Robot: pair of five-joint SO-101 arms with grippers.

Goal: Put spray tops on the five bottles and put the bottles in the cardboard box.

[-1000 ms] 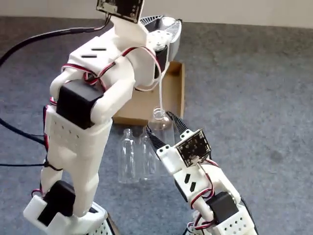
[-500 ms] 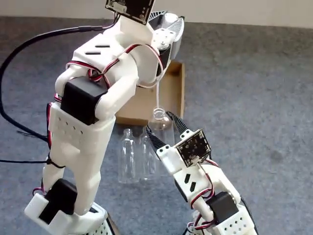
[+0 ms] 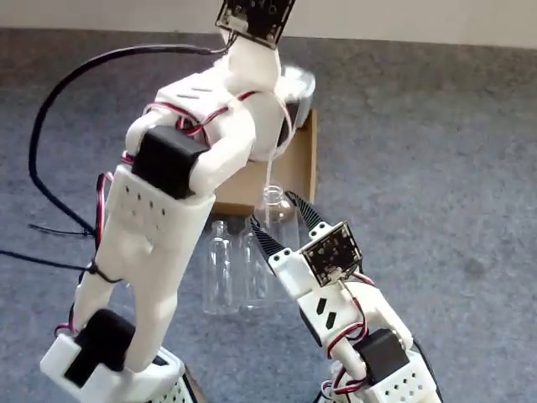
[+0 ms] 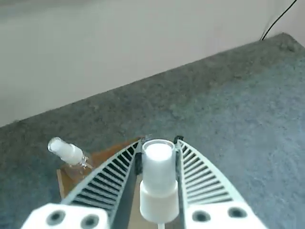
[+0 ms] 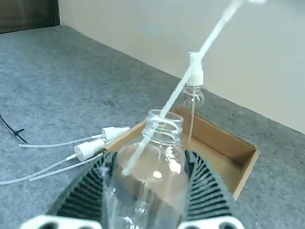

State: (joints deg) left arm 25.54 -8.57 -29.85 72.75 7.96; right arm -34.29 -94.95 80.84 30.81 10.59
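Grey carpet [image 3: 436,126], left gripper [image 4: 158,141] pinching spray top [image 4: 158,181], tube [image 5: 190,71] inside bottle [image 5: 152,186] clamped by right gripper [image 5: 150,160], cardboard box [image 5: 228,157] farther.

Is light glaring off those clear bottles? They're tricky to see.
Right wrist view: yes, small white glints sit on the shoulder of the gripped bottle. High view: the lying bottles carry only faint bright streaks; the light is soft and even, and shadows on the carpet are weak.

cardboard box [image 3: 307,159] partly hidden behind gripped bottle; bottle [image 5: 147,179] base cut off by edge; spray top [image 4: 158,181] tube likewise.
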